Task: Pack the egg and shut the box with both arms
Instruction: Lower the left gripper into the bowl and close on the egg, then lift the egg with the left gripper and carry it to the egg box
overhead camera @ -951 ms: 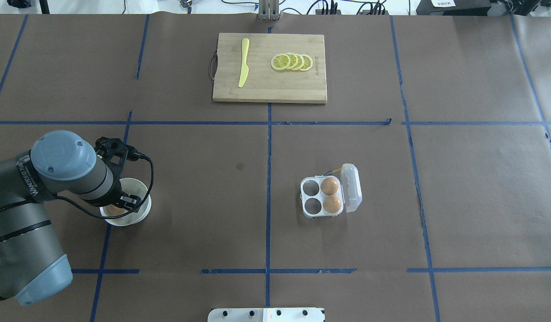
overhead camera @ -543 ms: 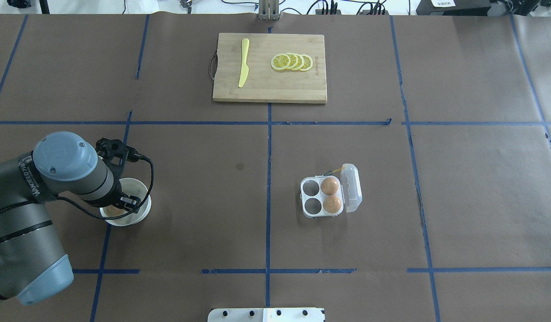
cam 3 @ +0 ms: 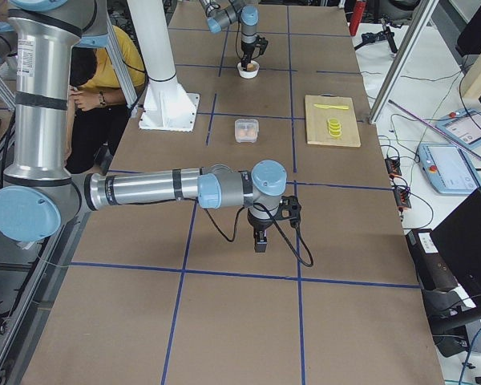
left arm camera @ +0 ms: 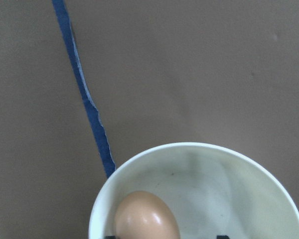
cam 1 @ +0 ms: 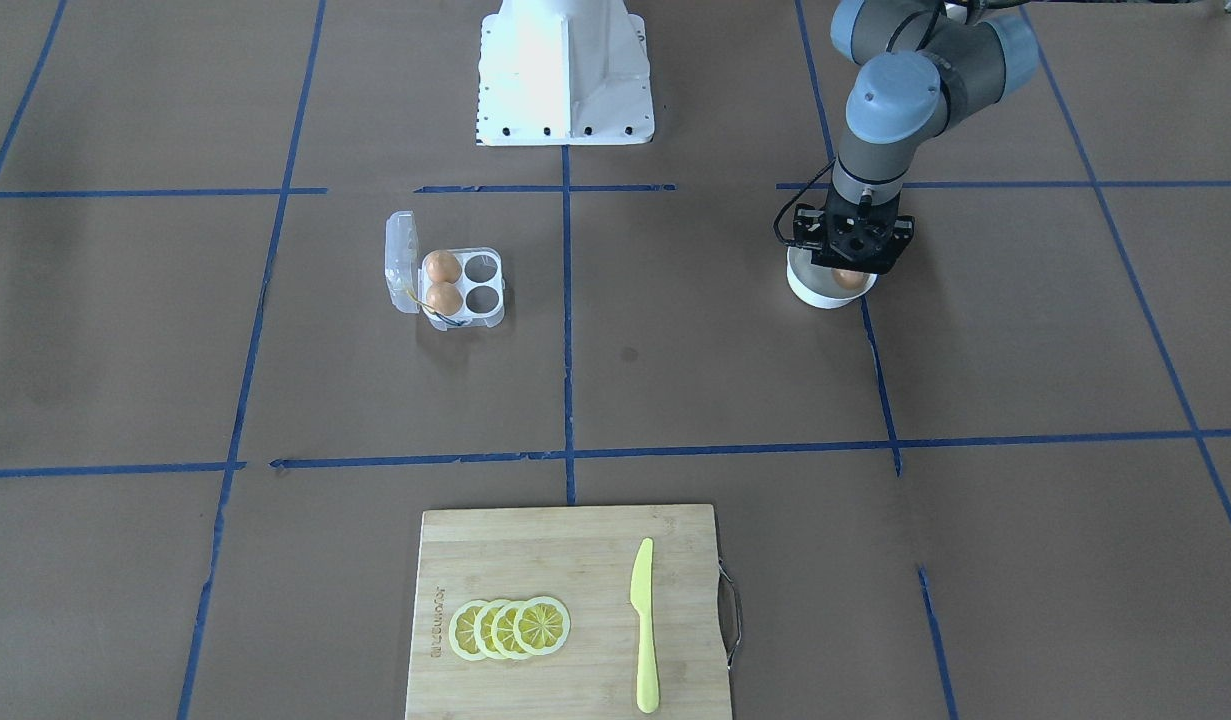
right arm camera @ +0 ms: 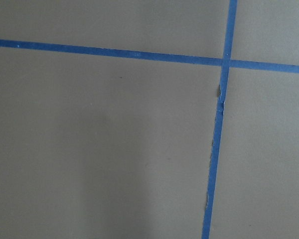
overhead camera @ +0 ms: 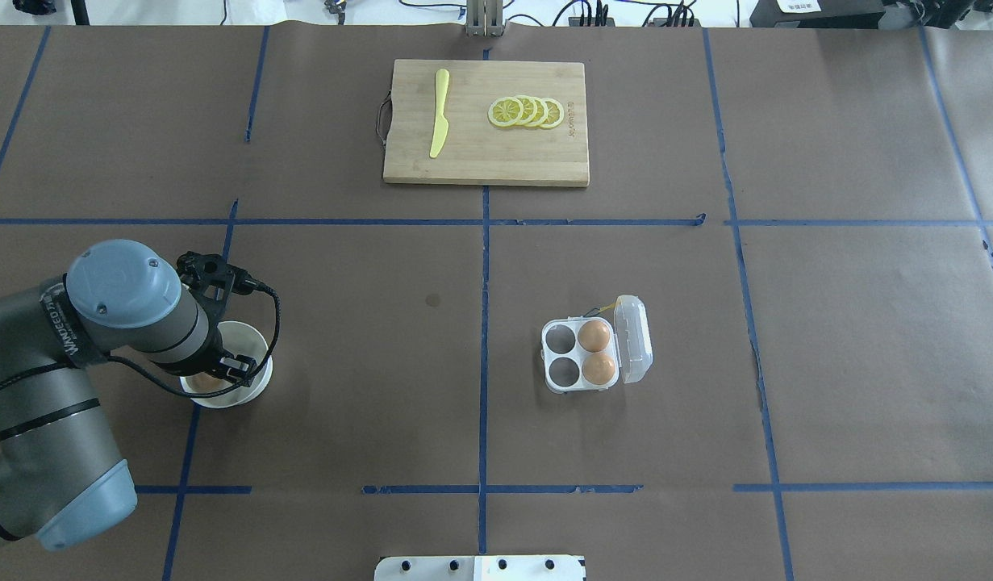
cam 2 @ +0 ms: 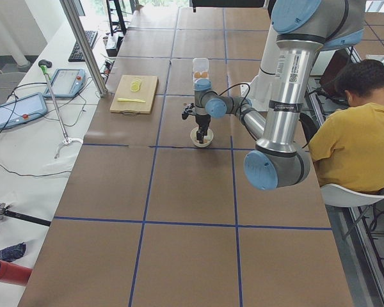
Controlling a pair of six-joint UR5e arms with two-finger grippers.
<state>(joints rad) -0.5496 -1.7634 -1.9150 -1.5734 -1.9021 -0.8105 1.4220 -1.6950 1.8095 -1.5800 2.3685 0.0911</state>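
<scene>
A tan egg (left arm camera: 146,216) lies in a round white bowl (left arm camera: 199,154) at the table's left. My left gripper (cam 1: 850,262) points straight down into the bowl (overhead camera: 258,379), open, its two fingertips apart at the wrist view's bottom edge with the egg by one of them. The clear box (overhead camera: 562,355) stands right of centre with its lid (overhead camera: 635,339) open. Two eggs (overhead camera: 594,334) (overhead camera: 599,369) fill the cells by the lid, and two cells are empty. My right gripper (cam 3: 260,241) hangs over bare table far from the box; I cannot tell if it is open or shut.
A wooden cutting board (overhead camera: 486,153) with a yellow knife (overhead camera: 440,113) and lemon slices (overhead camera: 527,111) lies at the far middle of the table. The white base pedestal (cam 1: 565,75) stands at the robot's edge. A seated person (cam 2: 355,134) is beside the table.
My left arm has shifted slightly and its gripper has sunk a little lower into the bowl. The box and its eggs have not moved.
</scene>
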